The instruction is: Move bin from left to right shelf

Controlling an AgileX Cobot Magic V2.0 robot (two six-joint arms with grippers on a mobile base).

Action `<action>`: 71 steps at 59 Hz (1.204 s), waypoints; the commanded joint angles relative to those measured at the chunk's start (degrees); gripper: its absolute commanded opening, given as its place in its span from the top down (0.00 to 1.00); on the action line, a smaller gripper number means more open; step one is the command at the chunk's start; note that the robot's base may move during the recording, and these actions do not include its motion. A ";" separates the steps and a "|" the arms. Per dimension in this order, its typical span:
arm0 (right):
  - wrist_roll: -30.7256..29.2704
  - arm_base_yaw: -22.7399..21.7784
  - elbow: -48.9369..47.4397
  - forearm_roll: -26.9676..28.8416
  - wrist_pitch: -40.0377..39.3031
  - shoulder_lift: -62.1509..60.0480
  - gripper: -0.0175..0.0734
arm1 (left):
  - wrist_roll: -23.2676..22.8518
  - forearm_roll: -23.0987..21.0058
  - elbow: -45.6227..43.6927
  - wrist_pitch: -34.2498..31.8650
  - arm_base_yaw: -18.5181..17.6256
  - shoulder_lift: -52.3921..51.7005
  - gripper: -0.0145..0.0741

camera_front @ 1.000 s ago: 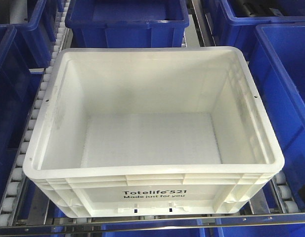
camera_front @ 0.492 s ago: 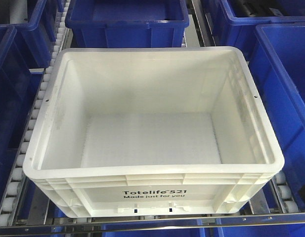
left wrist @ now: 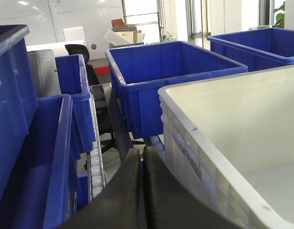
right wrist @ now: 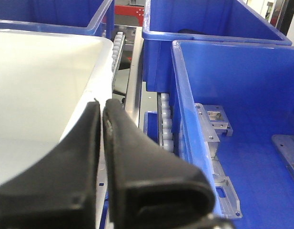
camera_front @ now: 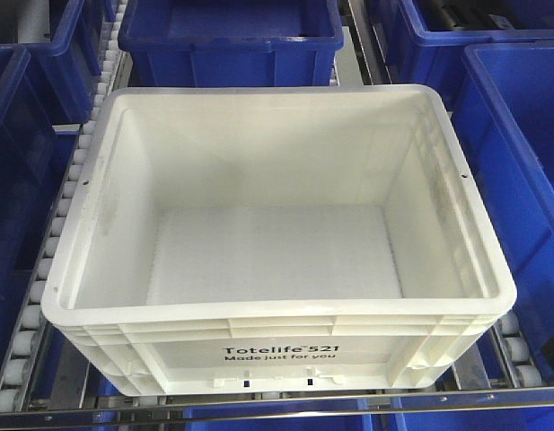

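The white bin with the black "Totelife 521" print sits empty on the grey rack, between its side rails of small white rollers. Only the tip of my right gripper shows in the front view. In the left wrist view my left gripper is shut and empty, low beside the bin's left outer wall, in the gap towards a blue tote. In the right wrist view my right gripper is shut, level with the bin's right rim. Nothing shows between its fingers.
Blue totes crowd the bin: one behind, one at the left, one at the right. A metal bar runs across the rack's front. A roller rail separates the bin from the right tote.
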 commanded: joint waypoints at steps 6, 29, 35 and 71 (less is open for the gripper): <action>0.02 0.00 -1.69 -0.20 -4.43 0.39 0.82 | -0.83 0.15 -0.20 -1.33 -0.30 -0.22 0.85; 0.02 0.00 -1.69 -0.20 -4.50 0.39 0.82 | -1.20 -0.35 16.15 -6.56 -0.09 -14.57 0.84; 0.02 0.00 -1.69 -0.20 -4.64 0.39 0.82 | -1.20 -0.35 16.15 -6.41 -0.09 -14.06 0.84; 0.02 0.00 -1.69 -0.20 -4.58 0.39 0.82 | -1.26 -0.35 16.15 -4.96 -0.09 -14.06 0.84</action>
